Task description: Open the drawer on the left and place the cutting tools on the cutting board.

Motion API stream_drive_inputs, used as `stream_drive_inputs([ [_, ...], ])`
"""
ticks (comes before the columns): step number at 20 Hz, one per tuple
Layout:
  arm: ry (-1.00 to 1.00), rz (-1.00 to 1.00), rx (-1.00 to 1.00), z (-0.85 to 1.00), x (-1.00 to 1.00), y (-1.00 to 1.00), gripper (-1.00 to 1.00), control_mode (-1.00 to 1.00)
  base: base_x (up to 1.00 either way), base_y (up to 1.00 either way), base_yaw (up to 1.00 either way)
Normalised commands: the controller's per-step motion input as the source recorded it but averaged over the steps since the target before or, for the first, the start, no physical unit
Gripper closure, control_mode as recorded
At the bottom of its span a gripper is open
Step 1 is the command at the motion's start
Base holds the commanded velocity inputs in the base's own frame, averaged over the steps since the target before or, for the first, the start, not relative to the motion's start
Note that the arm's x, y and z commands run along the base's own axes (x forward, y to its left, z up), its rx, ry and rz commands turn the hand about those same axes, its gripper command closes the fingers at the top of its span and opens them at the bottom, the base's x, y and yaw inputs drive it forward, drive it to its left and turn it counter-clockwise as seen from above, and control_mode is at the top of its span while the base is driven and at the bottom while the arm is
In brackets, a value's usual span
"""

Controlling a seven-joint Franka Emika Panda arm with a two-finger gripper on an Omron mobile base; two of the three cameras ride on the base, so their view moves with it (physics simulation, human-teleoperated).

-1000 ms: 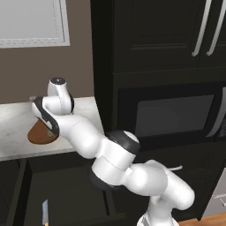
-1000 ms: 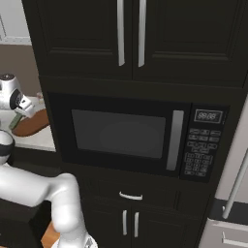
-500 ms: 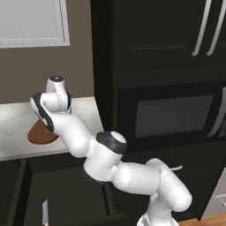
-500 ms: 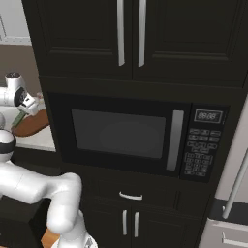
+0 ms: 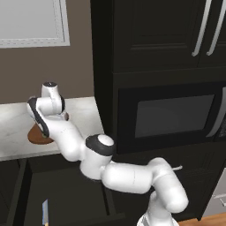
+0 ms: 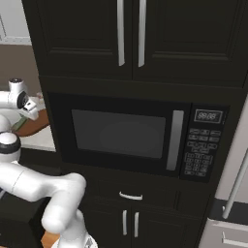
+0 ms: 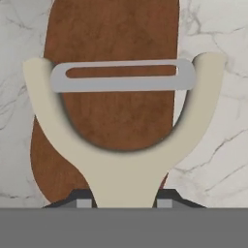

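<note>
Since the earlier frames the arm has swung further left, carrying the end effector (image 7: 123, 201) over the board (image 7: 111, 97). In the hand view its fingertips (image 7: 80, 199) are closed on the stem of the peeler (image 7: 123, 160), whose pale fork and grey blade hang above the board's near rounded end; the handle is hidden. Marble worktop (image 7: 213, 121) lies bare on both sides of the board. Below, the drawer (image 5: 66, 194) stands open, with the knife (image 5: 45, 211) near its front, partly cut off by the frame edge. The arm hides most of the board in the left base view.
</note>
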Motion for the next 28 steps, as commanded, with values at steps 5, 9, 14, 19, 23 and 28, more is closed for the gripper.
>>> stream_drive_inputs([
  [5, 0.00, 0.00, -0.01, -0.11, 0.26, 0.06, -1.00, -1.00, 0.00, 0.00, 0.00],
  [9, 0.00, 0.00, 0.00, 0.00, 0.01, 0.00, -1.00, -1.00, 0.00, 0.00, 0.00],
  [14, -0.01, 0.00, 0.00, -0.01, -0.25, -0.03, -1.00, -1.00, 0.00, 0.00, 0.00],
  [19, -0.06, 0.00, 0.00, -0.15, -0.82, -0.32, -1.00, -1.00, 0.00, 0.00, 0.00],
  [23, -0.10, 0.00, 0.00, -0.26, -1.00, -0.79, -1.00, -1.00, 0.00, 0.00, 0.00],
  [28, -0.16, 0.00, 0.00, -0.23, -1.00, -0.99, -1.00, -1.00, 0.00, 0.00, 0.00],
])
